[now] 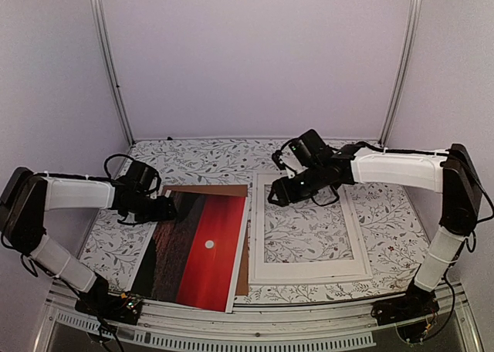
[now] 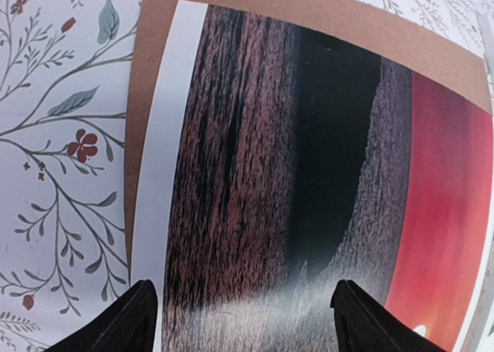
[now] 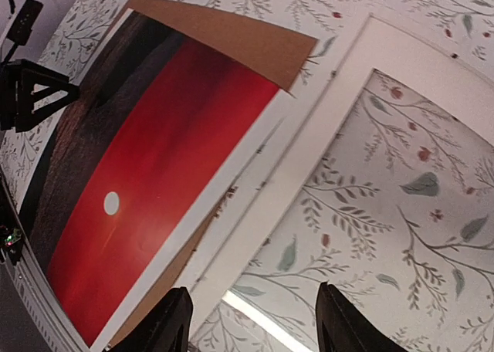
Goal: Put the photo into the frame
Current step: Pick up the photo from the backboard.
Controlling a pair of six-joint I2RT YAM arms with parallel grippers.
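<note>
**A:** Red sky, small white sun, dark land: where is the photo (image 1: 197,248) lying?

**B:** Flat on the brown backing board (image 1: 220,190), directly under the left gripper (image 1: 166,208). Its dark land strip runs between the two fingertips (image 2: 131,325), and the print's white margin sits by the left one.

**A:** Is it gripped?

**B:** No. Those jaws stand wide apart with nothing pinched between them. I cannot tell whether the tips touch the paper.

**A:** And the white frame (image 1: 309,273)?

**B:** It lies flat on the floral tablecloth (image 1: 193,159), with the pattern showing through its opening. The right gripper (image 1: 278,196) hangs over its far left corner with its jaws parted and holding nothing. The frame's white border passes beneath them.

**A:** So the photo is outside the frame?

**B:** Yes. It lies off to the left of the right jaws, just beside the frame's left edge.
</note>
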